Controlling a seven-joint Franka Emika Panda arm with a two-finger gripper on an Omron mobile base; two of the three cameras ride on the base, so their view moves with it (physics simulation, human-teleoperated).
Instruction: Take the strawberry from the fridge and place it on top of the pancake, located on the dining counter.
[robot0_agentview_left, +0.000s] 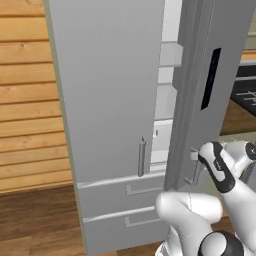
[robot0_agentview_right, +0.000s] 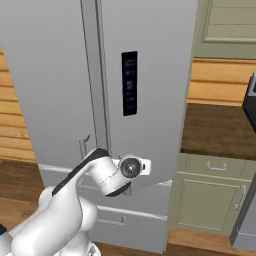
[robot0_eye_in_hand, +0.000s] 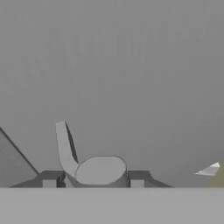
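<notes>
The tall light grey fridge (robot0_agentview_left: 110, 100) stands right in front of me. Its right door (robot0_agentview_right: 150, 75), the one with a dark control panel (robot0_agentview_right: 129, 83), stands ajar. Through the gap, white shelves (robot0_agentview_left: 167, 95) show inside. In the hand view my gripper (robot0_eye_in_hand: 93, 180) has its two fingertips closed around the upper end of that door's slim bar handle (robot0_eye_in_hand: 65, 148), right up against the door face. The strawberry is hidden from every view. The pancake and the dining counter are out of view.
The left fridge door carries its own bar handle (robot0_agentview_left: 142, 157), with two drawers (robot0_agentview_left: 125, 192) below. A wood-plank wall (robot0_agentview_left: 25, 100) lies to the left. Sage-green cabinets (robot0_agentview_right: 210, 200) under a brown worktop (robot0_agentview_right: 220, 130) stand close on the right.
</notes>
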